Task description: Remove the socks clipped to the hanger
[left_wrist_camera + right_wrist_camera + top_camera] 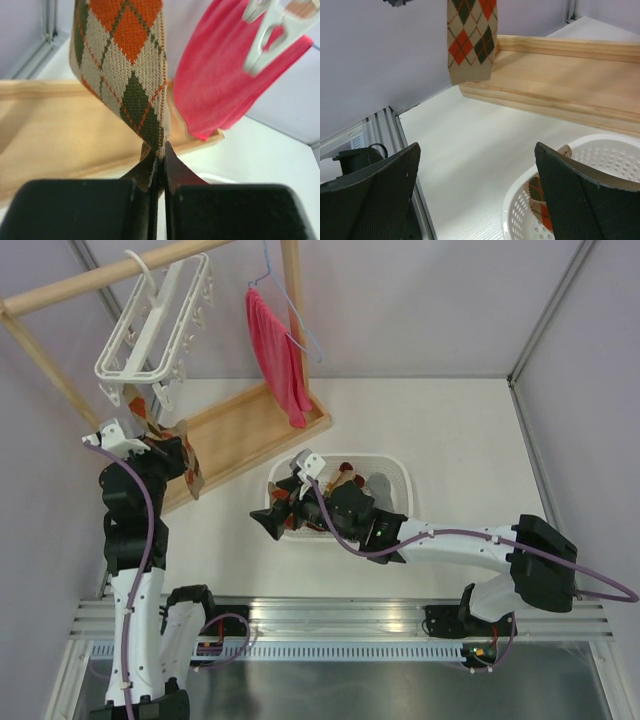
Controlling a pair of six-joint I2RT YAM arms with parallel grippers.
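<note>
**A:** How far along is this, you reckon?

**B:** Mostly there, I'd say. A few socks are already lying in the white mesh basket (argyle ones plus something dark, too bunched up to count). On the hanger I can only make out one argyle sock, dangling off its near end. The left gripper has its jaws clenched on the middle of it, with the fabric pinched right between them.

**A:** And the other arm?

**B:** The right gripper hovers by the left rim of the basket. Its jaws are spread wide with nothing in them. So what's left, as I read it, is to tug that sock off its clip and drop it in with the rest. I can't see the clip holding it, so I can't swear it's still fastened.

**A:** Much room to move?

**B:** It's tight on the left. The sock hangs over the wooden tray at the foot of the rack, with the wall close by and the slanted wooden rail overhead. The red cloth hangs just to the right, and a spare clip dangles in front of it in the left wrist view. Pulling down and over toward the basket looks like the clear way out. The bare surface opens up to the right of the tray and behind the basket.
</note>
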